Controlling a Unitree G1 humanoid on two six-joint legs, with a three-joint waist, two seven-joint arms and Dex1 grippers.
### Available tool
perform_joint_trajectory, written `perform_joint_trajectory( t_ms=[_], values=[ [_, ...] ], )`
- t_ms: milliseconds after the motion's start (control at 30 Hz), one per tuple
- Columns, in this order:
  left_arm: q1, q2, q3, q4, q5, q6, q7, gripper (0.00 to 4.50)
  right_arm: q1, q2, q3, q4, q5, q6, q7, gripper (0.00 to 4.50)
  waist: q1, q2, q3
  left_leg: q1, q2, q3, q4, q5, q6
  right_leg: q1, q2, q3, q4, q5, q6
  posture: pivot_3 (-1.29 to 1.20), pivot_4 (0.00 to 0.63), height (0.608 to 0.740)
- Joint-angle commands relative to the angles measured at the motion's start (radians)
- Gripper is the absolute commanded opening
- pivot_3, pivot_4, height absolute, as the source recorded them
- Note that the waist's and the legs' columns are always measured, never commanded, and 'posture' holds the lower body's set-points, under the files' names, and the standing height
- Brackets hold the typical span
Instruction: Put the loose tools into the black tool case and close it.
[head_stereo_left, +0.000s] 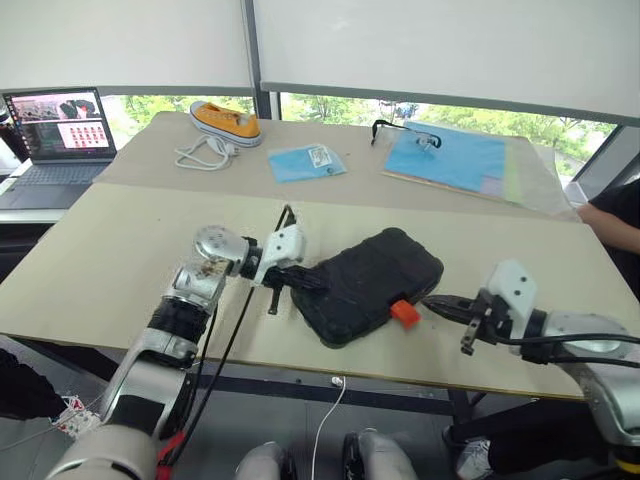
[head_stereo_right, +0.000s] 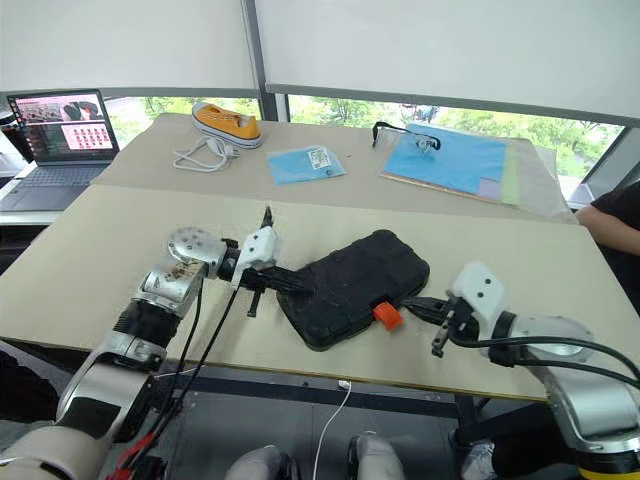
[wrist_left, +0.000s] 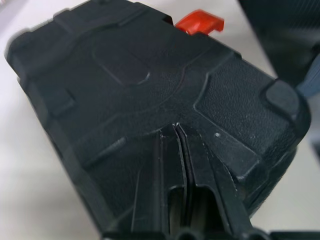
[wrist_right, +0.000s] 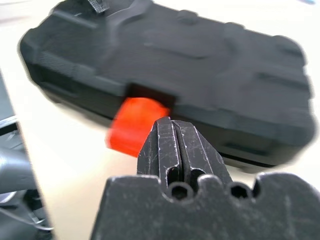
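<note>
The black tool case (head_stereo_left: 370, 280) lies shut and askew near the front edge of the table. Its orange latch (head_stereo_left: 404, 313) sticks out from the side facing me. My left gripper (head_stereo_left: 316, 287) is shut, and its tips (wrist_left: 176, 125) rest on the lid at the case's left end. My right gripper (head_stereo_left: 430, 301) is shut too, empty, and points at the orange latch (wrist_right: 132, 132) from the right, just short of it. The loose tools are out of view.
An open laptop (head_stereo_left: 60, 135) sits at the far left. On the far table lie an orange shoe (head_stereo_left: 226, 121), a blue pouch (head_stereo_left: 306, 161), glasses (head_stereo_left: 405, 130) and a blue folder (head_stereo_left: 450, 158). A person's arm (head_stereo_left: 615, 215) shows at the right edge.
</note>
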Motion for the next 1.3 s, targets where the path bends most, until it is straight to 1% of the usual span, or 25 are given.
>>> perform_joint_trajectory(
  t_ms=[33,200,467,633,733,833,933,1067,1133,1267,1300],
  values=[
    [0.024,-0.001,-0.043,0.024,0.051,-0.007,0.038,0.08,-0.016,0.018,0.055,-0.006,-0.059,0.014,-0.05,0.0,0.001,0.002,-0.001,0.0,0.0,0.0,0.0,0.0,0.001,0.0,0.0,0.0,0.0,0.0,0.0,0.0,0.15,0.718],
    [0.034,-0.003,-0.04,-0.018,0.014,0.03,0.032,0.08,0.001,0.025,0.147,0.042,-0.147,0.021,-0.08,0.0,0.0,0.001,-0.002,0.0,0.0,0.0,0.0,0.0,0.001,0.0,0.001,0.0,0.0,0.0,0.0,0.0,0.15,0.718],
    [0.029,-0.033,-0.043,-0.043,0.008,0.046,0.057,0.08,-0.011,0.121,0.17,0.062,-0.171,0.033,-0.144,0.0,0.008,0.001,-0.002,-0.002,0.0,0.0,0.001,0.0,0.001,-0.001,0.001,0.0,-0.001,0.0,0.0,0.0,0.15,0.718],
    [0.034,-0.026,-0.092,-0.017,0.068,-0.068,0.064,0.08,-0.038,0.171,0.152,0.054,-0.186,0.0,-0.179,0.0,0.007,0.001,-0.002,-0.002,-0.001,0.0,0.001,-0.001,0.001,-0.001,0.001,0.0,-0.001,0.0,0.0,0.0,0.15,0.718],
    [0.025,-0.005,-0.145,0.049,0.159,-0.237,0.097,0.08,-0.041,0.183,0.116,0.008,-0.165,-0.027,-0.175,0.0,0.005,0.001,-0.002,-0.002,-0.001,0.0,0.001,-0.001,0.001,-0.001,0.001,0.0,-0.001,0.0,0.0,0.0,0.15,0.718],
    [0.008,0.004,-0.182,0.108,0.219,-0.363,0.124,0.08,-0.049,0.192,0.077,-0.028,-0.147,-0.027,-0.183,0.0,0.003,0.001,-0.002,-0.001,-0.001,0.0,0.001,-0.001,0.001,-0.001,0.0,0.001,-0.001,0.0,0.0,0.0,0.15,0.718],
    [-0.007,-0.002,-0.192,0.152,0.229,-0.415,0.134,0.08,-0.056,0.203,0.058,-0.042,-0.135,-0.014,-0.19,0.0,0.0,0.001,-0.002,-0.001,-0.001,0.0,0.001,-0.001,0.002,-0.001,0.0,0.001,0.0,0.001,0.001,0.0,0.15,0.718],
    [-0.028,-0.018,-0.2,0.21,0.247,-0.462,0.151,0.08,-0.06,0.216,0.065,-0.045,-0.143,-0.011,-0.188,0.0,-0.005,0.001,-0.003,0.0,0.0,0.0,0.0,-0.001,0.002,0.0,0.0,0.001,0.0,0.001,0.001,0.0,0.15,0.718],
    [-0.034,-0.02,-0.201,0.229,0.256,-0.484,0.154,0.08,-0.054,0.202,0.077,-0.041,-0.166,0.002,-0.184,0.0,-0.008,0.001,-0.004,0.001,0.0,0.0,0.0,-0.001,0.003,0.001,0.0,0.001,0.0,0.001,0.002,0.0,0.15,0.718],
    [-0.054,-0.022,-0.198,0.266,0.262,-0.504,0.163,0.08,0.011,0.17,0.026,-0.069,-0.115,0.059,-0.146,0.0,0.004,0.001,-0.011,0.001,0.0,0.0,0.0,-0.004,0.008,0.001,0.0,0.0,-0.001,0.001,0.002,0.0,0.15,0.718],
    [-0.059,-0.023,-0.198,0.272,0.261,-0.507,0.164,0.0,0.03,0.165,0.013,-0.07,-0.105,0.066,-0.139,0.58,0.007,0.001,-0.013,0.0,0.0,0.0,0.0,-0.004,0.007,0.001,0.0,0.0,-0.002,0.0,0.001,0.0,0.15,0.718]
  ],
)
